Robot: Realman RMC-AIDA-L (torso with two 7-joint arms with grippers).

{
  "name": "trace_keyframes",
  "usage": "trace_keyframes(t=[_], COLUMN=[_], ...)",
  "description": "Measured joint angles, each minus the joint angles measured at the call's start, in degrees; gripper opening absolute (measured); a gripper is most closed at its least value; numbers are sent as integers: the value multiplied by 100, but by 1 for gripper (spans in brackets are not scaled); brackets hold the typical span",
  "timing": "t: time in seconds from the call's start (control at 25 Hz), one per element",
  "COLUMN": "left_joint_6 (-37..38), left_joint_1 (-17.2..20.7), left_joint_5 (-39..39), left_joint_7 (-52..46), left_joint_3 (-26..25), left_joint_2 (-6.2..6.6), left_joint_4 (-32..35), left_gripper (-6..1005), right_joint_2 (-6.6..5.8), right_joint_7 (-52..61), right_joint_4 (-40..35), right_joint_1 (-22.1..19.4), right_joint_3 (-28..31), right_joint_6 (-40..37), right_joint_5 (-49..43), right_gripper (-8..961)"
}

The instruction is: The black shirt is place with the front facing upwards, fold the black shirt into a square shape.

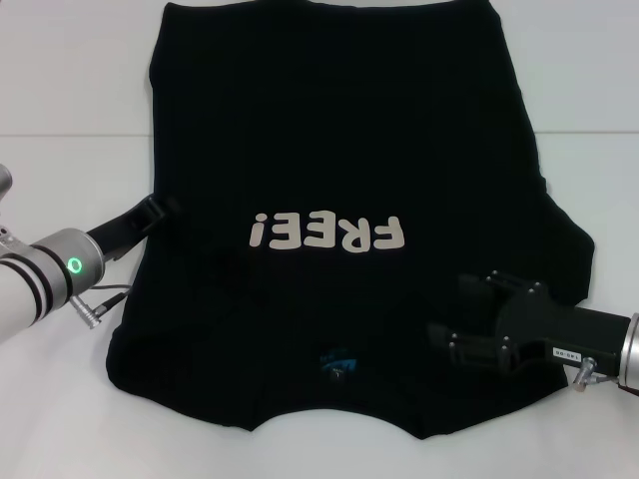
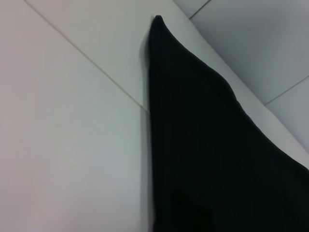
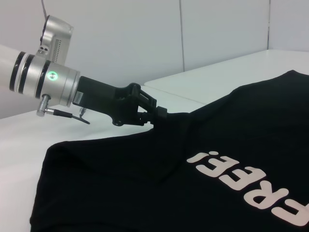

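The black shirt (image 1: 339, 150) lies spread on the white bench (image 1: 70, 90) with its front up, the white "FREE!" lettering (image 1: 327, 233) reading upside down in the head view and the small blue neck label (image 1: 336, 361) at the edge nearest the robot. The sleeves look tucked in, so the cloth forms a broad shape that widens toward the near side. The left tool (image 1: 160, 208) sits at the shirt's left edge, about level with the lettering; in the right wrist view its black fingers (image 3: 159, 113) meet the cloth at a raised fold, and they are still partly open, closing at that edge. The left wrist view shows only a pointed corner of the black cloth (image 2: 203, 145) against the white surface. The right tool (image 1: 469, 314) rests over the near right part of the shirt, its dark body low against the fabric; its fingers are wide apart, though black lies on black there.
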Motion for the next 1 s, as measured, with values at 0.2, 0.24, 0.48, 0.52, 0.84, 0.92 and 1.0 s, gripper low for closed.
trace_keyframes(t=[0.2,0.24,0.48,0.52,0.84,0.92,1.0], left_joint_6=[-120,-122,209,311,534,528,527], left_joint_1=[-26,-28,-37,-40,-175,-216,-252], left_joint_5=[-2,-13,-124,-132,-423,-527,-574], left_joint_7=[2,1,-256,-348,-632,-632,-633], left_joint_3=[-1,-3,-53,-53,-60,-63,-63], left_joint_2=[-25,-32,-31,-28,-66,-85,-105], left_joint_4=[-4,1,-22,-22,-58,-96,-118], left_gripper=[242,203,46,33,34,38,43], right_joint_2=[-1,-1,0,-1,3,8,14], right_joint_7=[21,23,27,27,22,22,13], right_joint_4=[0,0,0,0,0,0,2], right_joint_1=[0,0,0,0,27,27,27], right_joint_3=[0,0,0,0,0,0,0], right_joint_6=[-4,-6,-11,-10,1,1,1], right_joint_5=[1,1,0,1,0,0,0], right_gripper=[899,899,900,900,900,900,899])
